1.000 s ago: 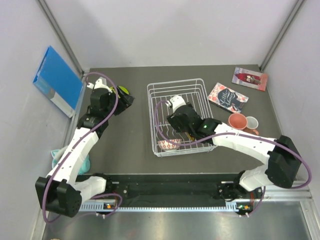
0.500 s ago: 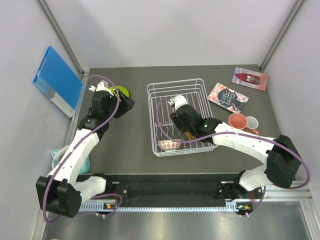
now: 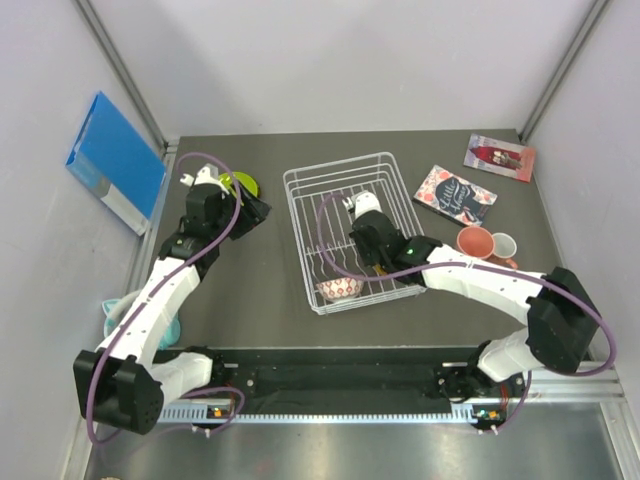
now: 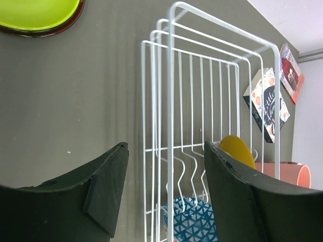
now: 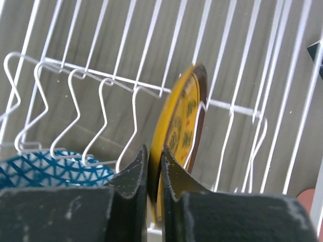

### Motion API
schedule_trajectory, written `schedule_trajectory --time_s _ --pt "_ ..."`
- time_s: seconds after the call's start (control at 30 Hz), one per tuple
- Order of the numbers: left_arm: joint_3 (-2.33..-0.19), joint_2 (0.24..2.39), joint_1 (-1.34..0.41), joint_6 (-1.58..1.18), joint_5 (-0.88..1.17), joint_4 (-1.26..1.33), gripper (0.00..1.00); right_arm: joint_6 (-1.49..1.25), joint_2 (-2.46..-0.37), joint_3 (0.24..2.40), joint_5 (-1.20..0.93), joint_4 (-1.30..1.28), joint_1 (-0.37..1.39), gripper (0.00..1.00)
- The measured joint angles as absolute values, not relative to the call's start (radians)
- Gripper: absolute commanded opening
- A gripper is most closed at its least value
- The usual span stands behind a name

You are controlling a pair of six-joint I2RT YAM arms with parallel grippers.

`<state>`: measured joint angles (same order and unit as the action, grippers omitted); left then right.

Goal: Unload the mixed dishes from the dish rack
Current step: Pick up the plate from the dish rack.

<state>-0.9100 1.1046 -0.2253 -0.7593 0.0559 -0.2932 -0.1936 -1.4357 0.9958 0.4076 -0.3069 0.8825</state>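
Dish rack (image 3: 335, 164) sits mid-frame in the overhead view and holds an amber plate (image 5: 176, 136) upright in its slots, with a patterned bowl (image 5: 50, 169) at the near end. The right claw (image 5: 154, 154) has just gone from spread to pinching the plate's rim, and the rack has skewed slightly, so lifting the plate out looks to be next. The slot wires hug the plate and could snag it. The left claw (image 4: 165, 151) hangs spread at upper left, near the lime-green plate (image 4: 35, 12). A salmon mug (image 3: 476, 242) and a booklet (image 3: 455, 193) lie to the right of the rack.

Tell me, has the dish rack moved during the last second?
Yes. The dish rack has turned: its far end swung left, away from the booklet, toward the green plate.
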Motion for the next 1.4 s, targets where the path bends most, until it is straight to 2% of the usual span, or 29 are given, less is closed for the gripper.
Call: schedule_trajectory --time_s 0.47,0.97,1.4 --pt "-0.906 1.158 -0.225 -0.757 0.090 -0.287 0.65 -0.190 -1.325 1.040 0.354 -0.402 0.888 0.00" --pt "-1.002 1.542 -0.241 -0.738 0.198 -0.270 0.56 -0.187 -1.277 1.056 0.339 -0.454 0.916 0.00" --pt "-1.150 1.692 -0.248 -0.734 0.199 -0.271 0.55 -0.193 -1.276 1.055 0.369 -0.452 0.986 0.00"
